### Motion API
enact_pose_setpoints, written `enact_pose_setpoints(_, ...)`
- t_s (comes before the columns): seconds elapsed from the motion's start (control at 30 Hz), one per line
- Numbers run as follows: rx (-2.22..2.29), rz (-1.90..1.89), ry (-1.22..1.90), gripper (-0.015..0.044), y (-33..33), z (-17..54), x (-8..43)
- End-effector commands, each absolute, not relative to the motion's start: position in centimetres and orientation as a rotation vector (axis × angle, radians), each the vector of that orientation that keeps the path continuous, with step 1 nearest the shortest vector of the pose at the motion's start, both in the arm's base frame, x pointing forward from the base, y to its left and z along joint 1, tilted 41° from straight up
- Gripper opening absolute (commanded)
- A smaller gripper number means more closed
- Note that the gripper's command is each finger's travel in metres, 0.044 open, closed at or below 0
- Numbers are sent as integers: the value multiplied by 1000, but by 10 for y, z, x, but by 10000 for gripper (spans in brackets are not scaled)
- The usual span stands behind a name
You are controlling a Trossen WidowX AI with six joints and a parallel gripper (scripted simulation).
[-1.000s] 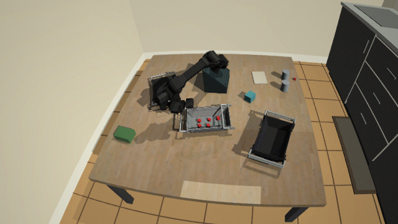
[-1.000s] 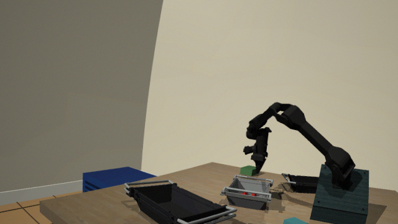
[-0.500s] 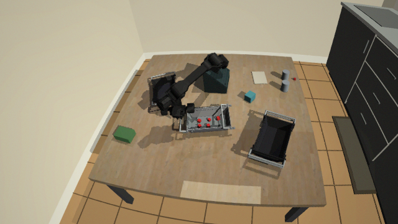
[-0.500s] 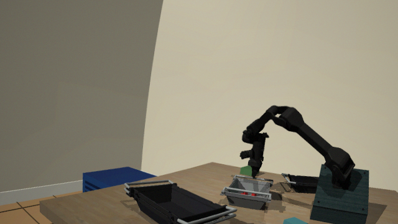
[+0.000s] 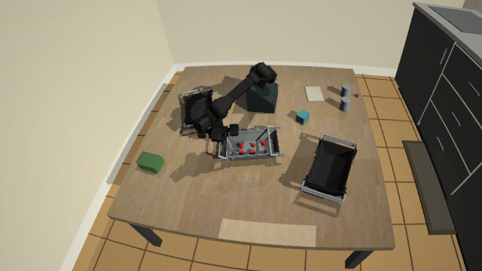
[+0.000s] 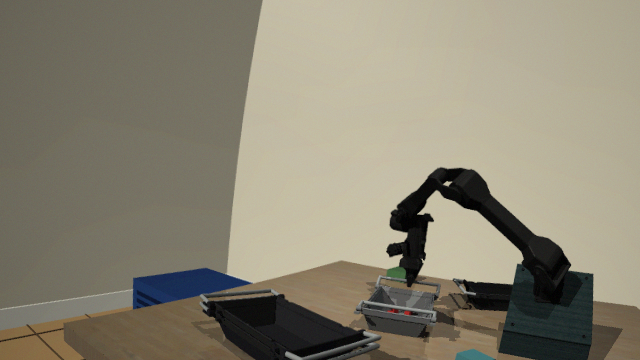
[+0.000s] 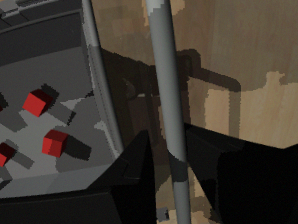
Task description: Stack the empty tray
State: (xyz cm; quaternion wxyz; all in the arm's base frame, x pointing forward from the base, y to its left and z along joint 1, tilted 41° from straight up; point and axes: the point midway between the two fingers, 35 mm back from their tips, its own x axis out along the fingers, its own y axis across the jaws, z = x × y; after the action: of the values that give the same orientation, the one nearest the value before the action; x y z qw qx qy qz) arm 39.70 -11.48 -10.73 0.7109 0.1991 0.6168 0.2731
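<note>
The loaded grey tray point(image 5: 246, 157) point(image 6: 397, 327) point(image 7: 40, 70) holds several red blocks point(image 5: 250, 144) point(image 6: 407, 316) point(image 7: 37, 104). Its right-end bar point(image 5: 269, 143) point(image 6: 397, 308) lies in across the top. Its left-end bar point(image 5: 218, 150) point(image 7: 167, 90) stands out beyond the end. My gripper point(image 5: 222, 139) point(image 6: 410, 284) point(image 7: 162, 133) is slightly open at that left bar; the bar runs through the gap in the wrist view. Whether the tips are around it or just above is unclear. Two empty black trays stand on the table, one left point(image 5: 197, 106) and a larger-looking one right point(image 5: 331, 165) point(image 6: 300, 332).
A green block point(image 5: 151, 162) point(image 6: 396, 273) lies left of the loaded tray. A teal cube point(image 5: 302, 117) point(image 6: 474, 355), a pale sheet point(image 5: 314, 94) and two grey cylinders point(image 5: 346, 90) point(image 5: 345, 104) are at the back right. My arm passes over the left black tray's edge in the top view.
</note>
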Motion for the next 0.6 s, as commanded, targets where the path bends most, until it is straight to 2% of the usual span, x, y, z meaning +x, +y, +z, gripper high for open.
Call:
enact_pose_setpoints(0.0,439,624,1364,87,-106,-96,396)
enact_pose_setpoints(0.57,442,626,1364,87,-59,-76,390)
